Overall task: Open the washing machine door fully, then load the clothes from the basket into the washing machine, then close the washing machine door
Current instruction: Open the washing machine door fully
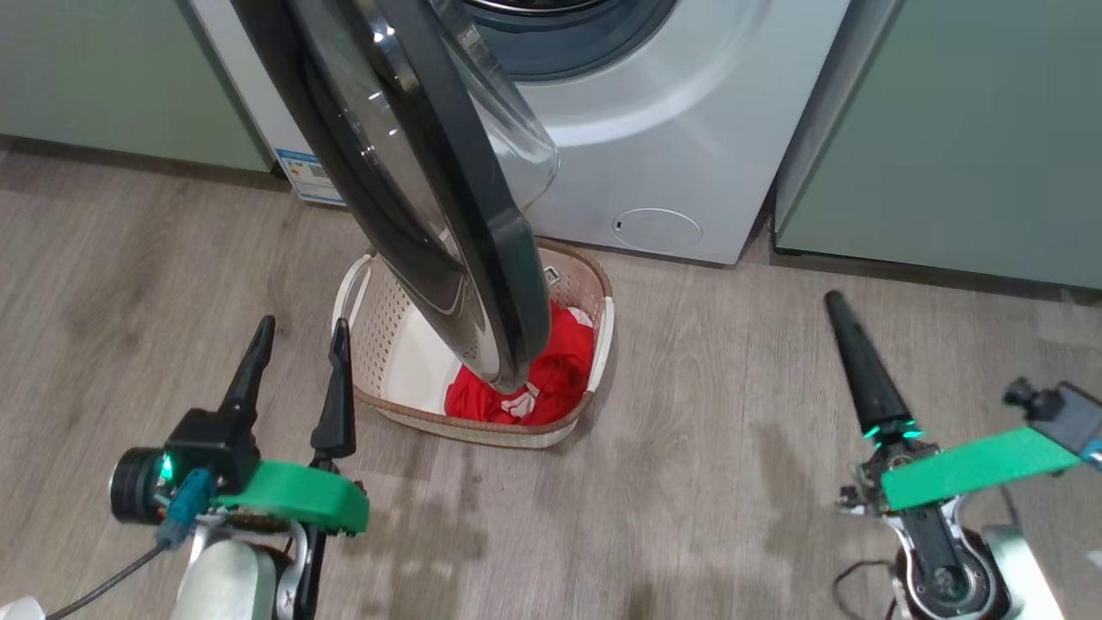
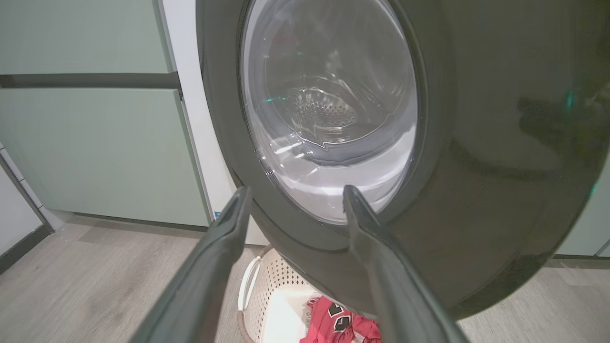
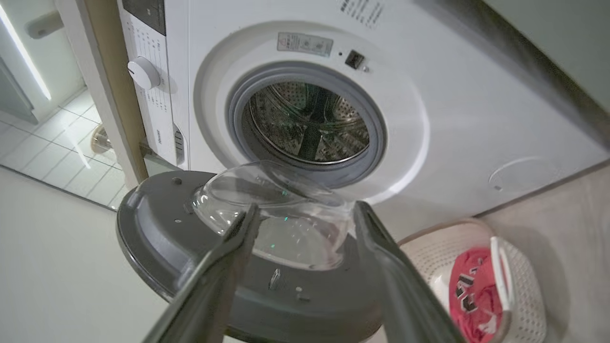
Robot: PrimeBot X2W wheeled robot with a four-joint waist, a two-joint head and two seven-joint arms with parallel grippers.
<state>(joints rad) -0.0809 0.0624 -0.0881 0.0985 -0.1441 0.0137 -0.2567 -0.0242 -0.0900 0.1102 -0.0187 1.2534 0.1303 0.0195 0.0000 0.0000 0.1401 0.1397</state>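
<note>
Washing machine door is swung out from the washing machine and is seen edge-on in head view, with its lower rim hung over the basket. The opening is exposed: grey gasket and steel drum are seen in right wrist view, and the drum is seen bare.

Basket is set on the wood floor just in front of the machine, below the door. Red clothes are piled in its right half and partly hidden by the door edge. White lettering is seen on them.

Left claw is spread, with nothing pinched. It is held over the floor just left of the basket. In left wrist view its fingers are aimed at the door's outer face, low on the black rim.

Right claw is spread, with nothing pinched. It is held well right of the basket and faces the door's inner side, where the glass bowl is framed between its fingers. Contact with the door cannot be told.

Pale green cabinets are seen on both sides of the machine.
</note>
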